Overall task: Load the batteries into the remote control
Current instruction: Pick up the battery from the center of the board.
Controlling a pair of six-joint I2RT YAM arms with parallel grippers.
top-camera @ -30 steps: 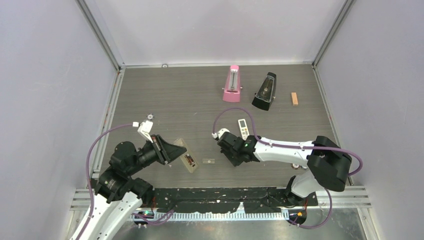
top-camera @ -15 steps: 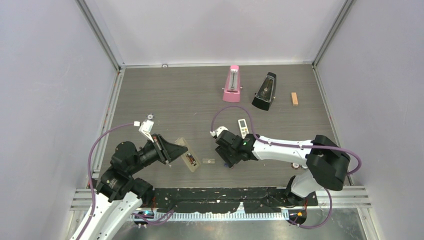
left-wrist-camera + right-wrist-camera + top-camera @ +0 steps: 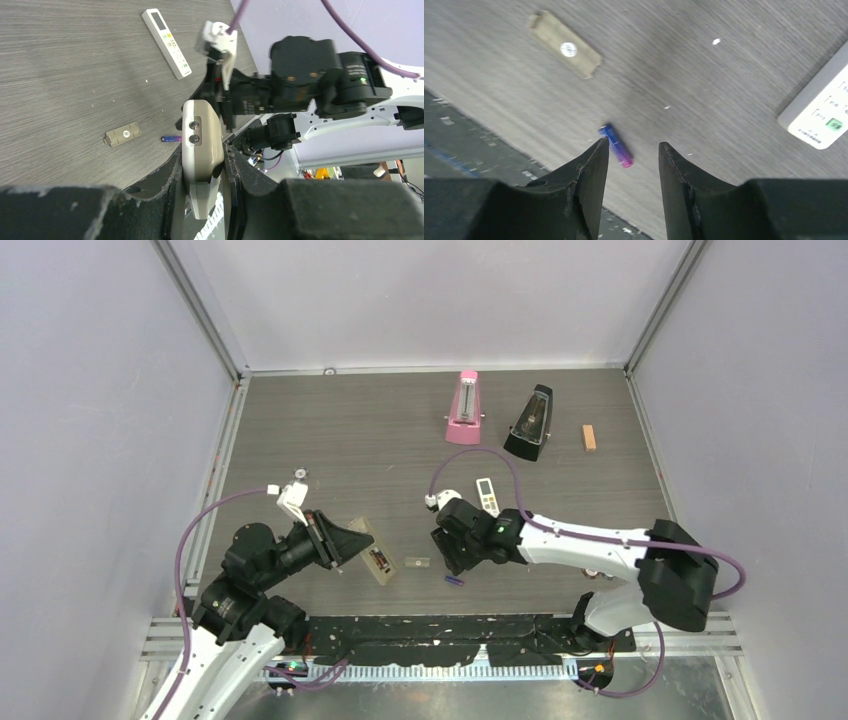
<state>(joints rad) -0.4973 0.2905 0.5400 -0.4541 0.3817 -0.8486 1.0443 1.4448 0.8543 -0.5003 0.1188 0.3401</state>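
Our left gripper (image 3: 202,161) is clamped on the remote control (image 3: 200,135) at near left, beige back showing. In the top view its battery bay looks open. Our right gripper (image 3: 630,162) hangs low over the near-middle of the table (image 3: 330,430), fingers (image 3: 591,170) parted a moderate way w/ nothing in them. One purple-blue battery (image 3: 616,145) lies flat on the wood right below, closer to one finger than the other, so not centred. The battery cover (image 3: 565,44) lies loose to the battery's left, a bit farther off, not touching it.

Step in hand, as we judge it: picking up that battery. To do it well we'd shift the right gripper sideways until the battery sits midway btwn the fingers. We'd also turn the wrist so the fingers close across its width, then drop almost to the wood before closing. It's round and may roll away if nudged by one finger first.

Writing: none readable. The cover's round white sticker and the button marks on the broad white remote (image 3: 819,117) are too small or blurred. No brand seen.
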